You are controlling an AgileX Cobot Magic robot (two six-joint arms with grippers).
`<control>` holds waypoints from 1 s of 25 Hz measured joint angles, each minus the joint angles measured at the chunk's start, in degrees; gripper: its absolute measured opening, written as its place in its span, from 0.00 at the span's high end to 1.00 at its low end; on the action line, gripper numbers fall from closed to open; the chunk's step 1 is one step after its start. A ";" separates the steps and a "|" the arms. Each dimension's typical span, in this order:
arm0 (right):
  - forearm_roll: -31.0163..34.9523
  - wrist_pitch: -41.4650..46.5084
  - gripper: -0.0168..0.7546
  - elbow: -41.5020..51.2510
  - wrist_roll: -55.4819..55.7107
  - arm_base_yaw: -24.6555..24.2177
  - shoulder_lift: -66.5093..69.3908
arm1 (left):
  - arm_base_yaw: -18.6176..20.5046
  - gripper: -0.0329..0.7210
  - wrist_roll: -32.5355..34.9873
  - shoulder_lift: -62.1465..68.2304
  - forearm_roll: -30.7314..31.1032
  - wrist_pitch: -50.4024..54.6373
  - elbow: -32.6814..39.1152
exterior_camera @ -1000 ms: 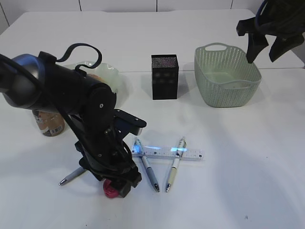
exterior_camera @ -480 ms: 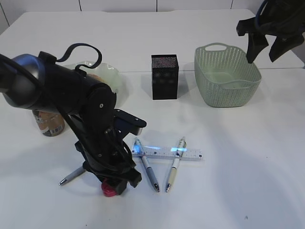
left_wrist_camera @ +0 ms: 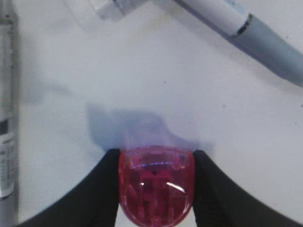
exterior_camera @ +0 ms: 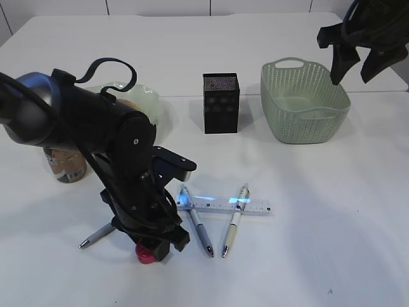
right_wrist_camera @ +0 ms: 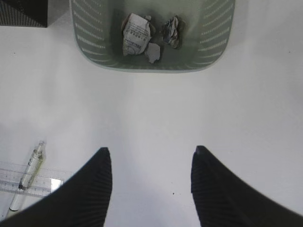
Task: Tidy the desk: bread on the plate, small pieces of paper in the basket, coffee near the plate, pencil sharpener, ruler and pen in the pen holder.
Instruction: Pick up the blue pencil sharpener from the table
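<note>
Since a second ago the left pincer (left_wrist_camera: 156, 189) has closed onto the pink pencil sharpener (left_wrist_camera: 156, 185) on the counter (left_wrist_camera: 142, 71), at the ruler's (exterior_camera: 223, 205) seven o'clock. It looks light, rigid and slick, so flat sides suit best; the right pincer (right_wrist_camera: 150, 163) hangs open, empty

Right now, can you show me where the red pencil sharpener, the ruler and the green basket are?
Pencil sharpener (left_wrist_camera: 155, 184): left wrist view, middle of its red translucent shell.
Ruler (exterior_camera: 254, 206): exterior view, clear strip near its right end.
Basket (exterior_camera: 305, 114): exterior view, front rim.
</note>
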 joint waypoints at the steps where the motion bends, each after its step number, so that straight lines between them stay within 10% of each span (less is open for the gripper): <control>1: 0.00 0.00 0.43 0.00 0.00 0.00 0.00 | 0.00 0.55 0.00 0.00 0.00 0.13 0.00; 25: 0.38 0.00 0.43 0.00 0.00 0.00 0.00 | 0.00 0.55 0.00 0.00 0.10 25.82 -16.34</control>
